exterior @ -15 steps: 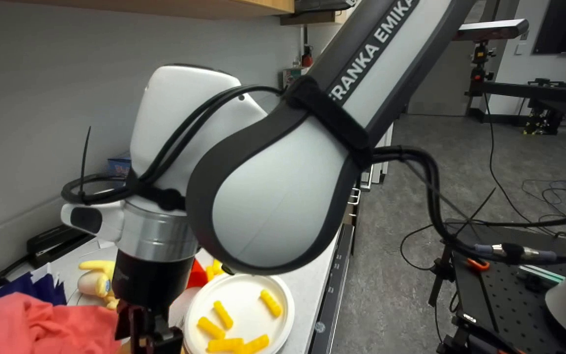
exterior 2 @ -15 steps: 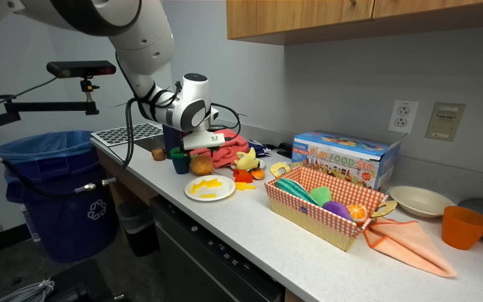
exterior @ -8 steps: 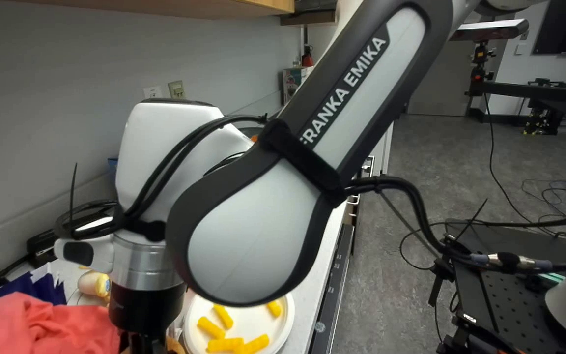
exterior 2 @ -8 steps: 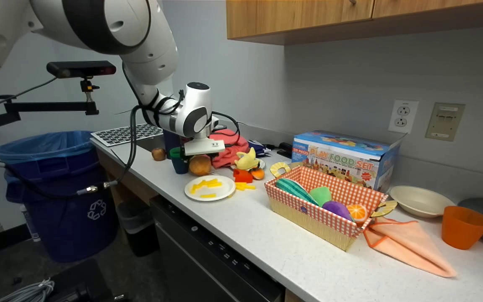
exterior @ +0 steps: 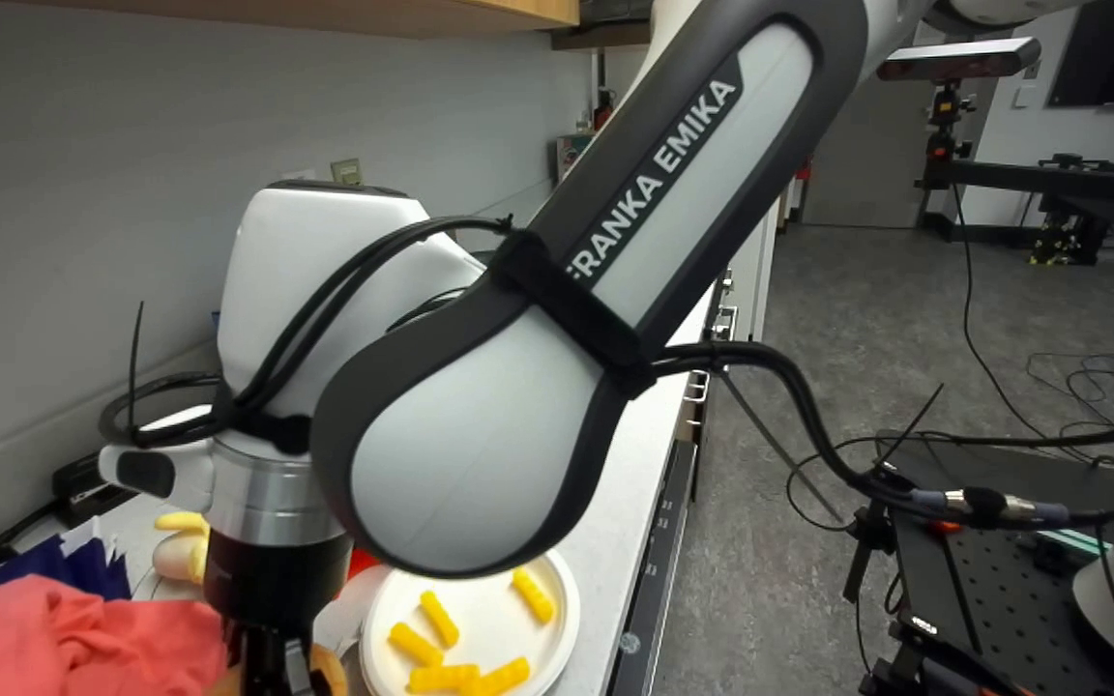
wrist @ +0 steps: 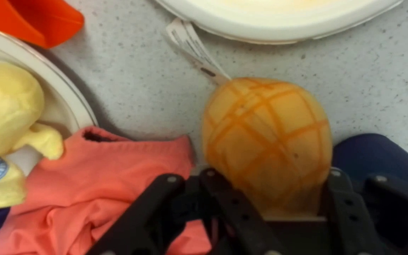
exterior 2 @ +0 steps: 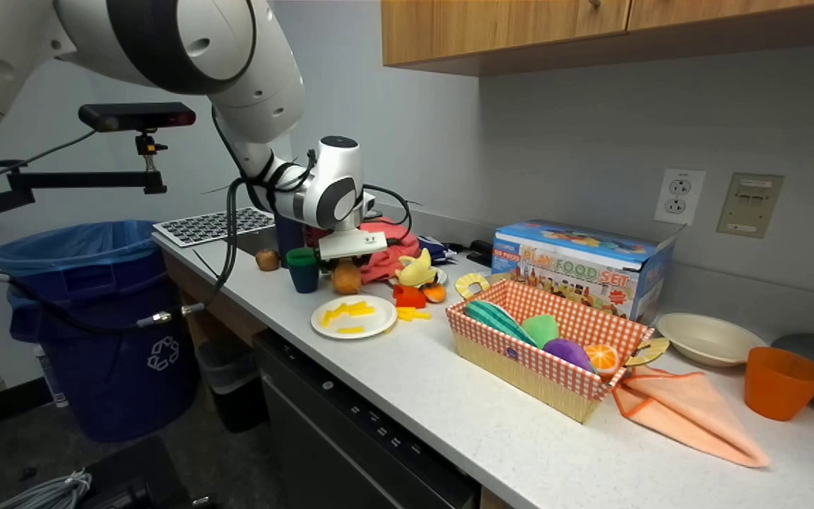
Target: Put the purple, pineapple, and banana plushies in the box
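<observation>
On the worktop [exterior 2: 407,375], the checked basket [exterior 2: 513,369], taken as the box, seems to lack two of three plushies. The tool [wrist: 273,175] appears clamped on the pineapple plush [wrist: 266,138], well apart from the basket, with the carry left. The yellow plush [wrist: 4,109], probably the banana, lies over a plate [wrist: 66,95], also left. Inside the basket lies the purple plush [exterior 2: 568,352], apparently done.

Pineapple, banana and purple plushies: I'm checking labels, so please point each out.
Pineapple plushie [wrist: 267,131]: wrist view, on its crosshatched body.
Banana plushie [exterior 2: 415,271]: in an exterior view, on its yellow body.
Purple plushie [exterior 2: 567,350]: in an exterior view, on its rounded upper side.
</observation>
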You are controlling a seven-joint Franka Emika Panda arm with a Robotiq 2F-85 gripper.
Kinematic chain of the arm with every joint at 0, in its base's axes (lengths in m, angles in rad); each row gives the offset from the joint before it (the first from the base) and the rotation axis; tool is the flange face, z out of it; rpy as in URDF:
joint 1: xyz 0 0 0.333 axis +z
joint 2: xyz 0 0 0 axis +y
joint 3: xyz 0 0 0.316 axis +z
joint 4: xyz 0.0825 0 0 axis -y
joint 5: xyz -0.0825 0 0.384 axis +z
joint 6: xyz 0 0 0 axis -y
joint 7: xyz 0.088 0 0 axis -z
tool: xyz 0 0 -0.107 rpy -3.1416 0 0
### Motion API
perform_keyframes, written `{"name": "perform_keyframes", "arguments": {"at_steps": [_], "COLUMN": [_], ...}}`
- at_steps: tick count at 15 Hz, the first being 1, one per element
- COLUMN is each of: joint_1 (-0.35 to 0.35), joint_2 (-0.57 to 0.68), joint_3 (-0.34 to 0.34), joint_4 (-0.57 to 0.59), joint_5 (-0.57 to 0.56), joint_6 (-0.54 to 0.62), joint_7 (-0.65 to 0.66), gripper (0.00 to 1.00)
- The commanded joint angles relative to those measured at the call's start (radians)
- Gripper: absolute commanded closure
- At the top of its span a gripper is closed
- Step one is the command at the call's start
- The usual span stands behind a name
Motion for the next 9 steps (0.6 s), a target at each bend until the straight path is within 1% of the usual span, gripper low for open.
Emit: {"name": "perform_keyframes", "arguments": {"at_steps": [1, 2, 3, 4, 5, 7, 9], "joint_1": [-0.01, -0.015, -0.018, -0.019, -0.019, -0.021, -0.029], "joint_2": [-0.077, -0.102, -0.123, -0.155, -0.186, -0.249, -0.304], "joint_3": [0.003, 0.01, 0.013, 0.015, 0.018, 0.014, 0.013], "joint_4": [-0.027, -0.035, -0.04, -0.047, -0.051, -0.061, -0.069], "joint_5": [-0.013, -0.008, -0.003, 0.002, 0.011, 0.026, 0.054], "joint_6": [-0.081, -0.109, -0.136, -0.175, -0.214, -0.285, -0.334], "joint_7": [0.013, 0.003, -0.004, -0.009, -0.012, -0.022, -0.04], "gripper": [0.84, 0.92, 0.93, 0.96, 0.97, 0.94, 0.94]}}
